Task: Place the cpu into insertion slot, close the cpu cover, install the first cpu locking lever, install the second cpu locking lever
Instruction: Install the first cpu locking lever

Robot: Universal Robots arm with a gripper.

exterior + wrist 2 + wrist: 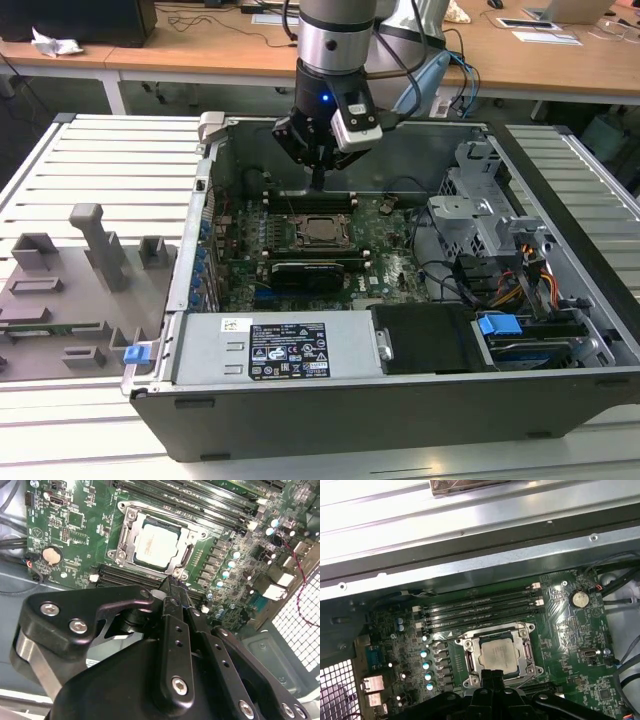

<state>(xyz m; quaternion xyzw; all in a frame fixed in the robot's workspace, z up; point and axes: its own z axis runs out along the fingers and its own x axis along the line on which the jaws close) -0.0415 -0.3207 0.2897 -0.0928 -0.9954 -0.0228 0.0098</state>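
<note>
The cpu (156,542), a pale silvery square chip, lies flat in the insertion slot (186,556) on the green board. The cpu cover (129,524), a thin metal frame, lies down around the chip in both wrist views, with the chip's top showing through its opening. My gripper (172,582) hangs just above the socket's edge, fingers together and holding nothing. In the first wrist view the cpu (496,655) sits right beyond the gripper (492,674). In the exterior view the gripper (318,182) hovers over the cpu (322,230) inside the open case.
Long memory slots (480,610) run beside the socket toward the case wall. A long black card (305,272) stands on the near side of the socket. A power supply (270,350), a drive cage (480,215) and loose cables (480,280) crowd the case.
</note>
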